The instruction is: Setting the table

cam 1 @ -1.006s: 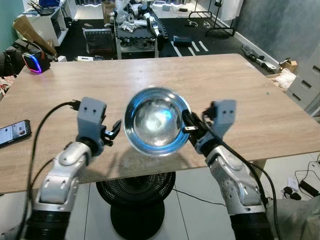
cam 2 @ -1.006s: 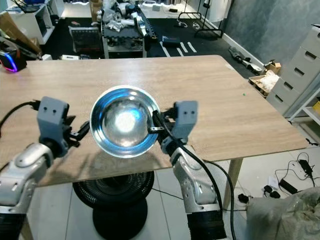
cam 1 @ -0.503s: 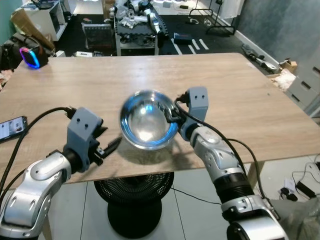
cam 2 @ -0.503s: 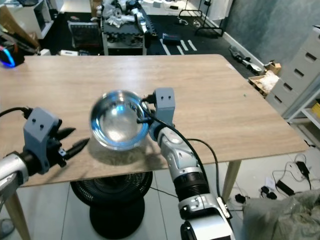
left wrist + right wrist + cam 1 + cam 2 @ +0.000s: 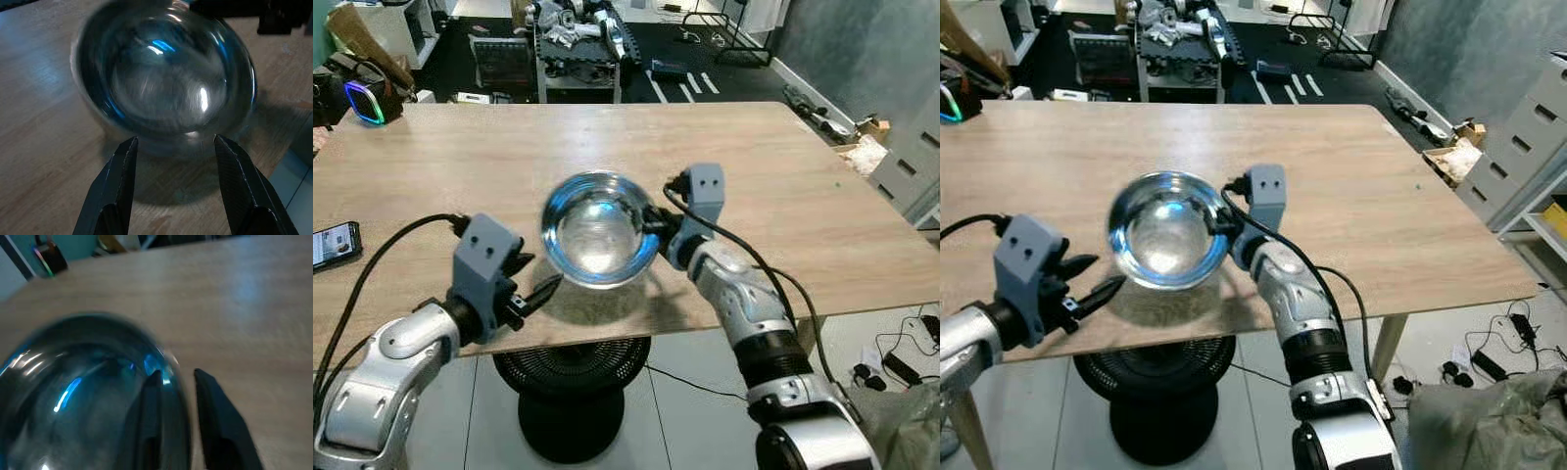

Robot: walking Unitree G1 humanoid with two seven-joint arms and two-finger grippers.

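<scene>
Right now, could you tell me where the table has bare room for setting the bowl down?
The wooden table is bare beyond the bowl, up to its far edge, and across its right half. The near edge is crowded: the right gripper pinches the bowl's rim, the left gripper hangs open beside it. A phone borders the left edge.

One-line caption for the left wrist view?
Open left gripper faces the metal bowl above the wooden table.

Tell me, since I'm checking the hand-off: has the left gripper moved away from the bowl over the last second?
Yes. The left gripper has dropped back toward the table's near edge, its jaws open, clear of the bowl held by the right gripper.
</scene>
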